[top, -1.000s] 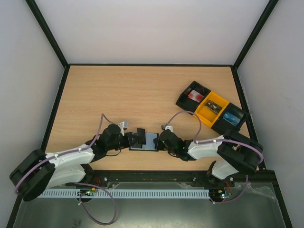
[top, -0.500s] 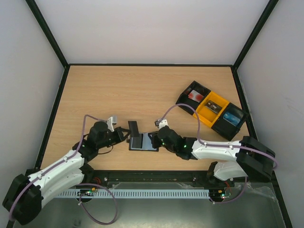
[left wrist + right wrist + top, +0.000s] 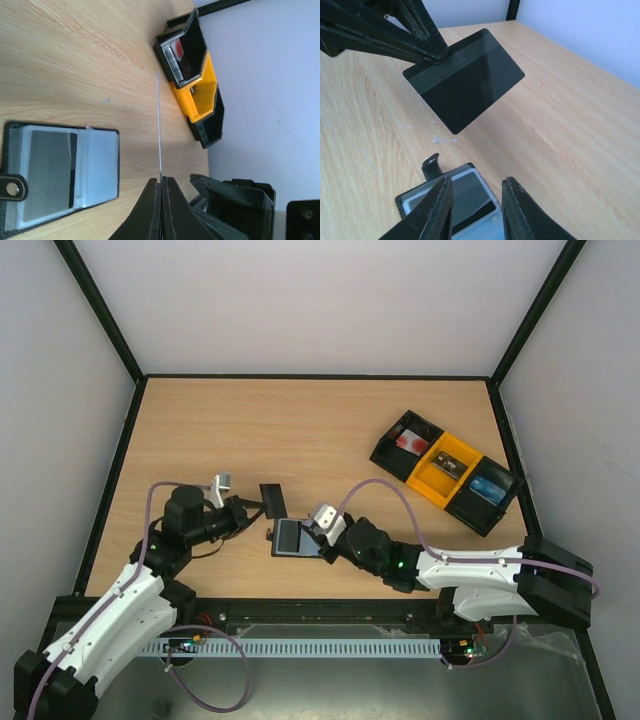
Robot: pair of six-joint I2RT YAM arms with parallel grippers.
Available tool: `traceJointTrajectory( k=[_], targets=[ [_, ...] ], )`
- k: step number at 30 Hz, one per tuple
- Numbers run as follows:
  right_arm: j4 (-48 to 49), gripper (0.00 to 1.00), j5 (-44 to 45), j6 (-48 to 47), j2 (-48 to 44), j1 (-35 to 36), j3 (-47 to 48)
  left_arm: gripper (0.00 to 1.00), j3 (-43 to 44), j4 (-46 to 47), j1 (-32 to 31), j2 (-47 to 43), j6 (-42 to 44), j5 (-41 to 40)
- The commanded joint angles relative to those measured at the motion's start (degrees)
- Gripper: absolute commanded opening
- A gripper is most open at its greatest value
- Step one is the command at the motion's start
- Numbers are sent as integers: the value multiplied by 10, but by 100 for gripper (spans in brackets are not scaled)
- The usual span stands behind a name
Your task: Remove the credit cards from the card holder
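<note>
The black card holder lies open flat on the table, pale inner panels up. One grey credit card with a dark stripe sits in a panel. My left gripper is shut on a dark credit card held in the air just left of and beyond the holder. That card shows edge-on as a thin white line in the left wrist view, and as a black rectangle in the right wrist view. My right gripper hovers open over the holder's right end, holding nothing.
A long black-and-yellow three-compartment tray stands at the back right, with a red-and-white object and a blue object in its end compartments. Black frame rails edge the table.
My left gripper has drawn back to the left and lifted, carrying the dark card away from the holder. My right gripper has opened and shifted left over the holder.
</note>
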Motion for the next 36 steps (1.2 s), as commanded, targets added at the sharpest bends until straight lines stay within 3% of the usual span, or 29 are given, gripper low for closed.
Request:
traceJointTrajectory(
  k=[1,10,17,21,36],
  targets=[
    [56,27,3,-182,2,6,-12,3,-10,-14,4,-36,-66,37],
    [155,36,31,-307,31,22,-29,3,-37,19,4,-49,-121,72],
    [152,38,69,-378,85,52,5,3,-49,29,5,-54,-147,73],
    [185,37,119,-411,113,70,13,3,-56,30,5,-54,-153,76],
    [232,32,119,-455,140,92,13,3,-61,29,6,-65,-183,76]
  ],
)
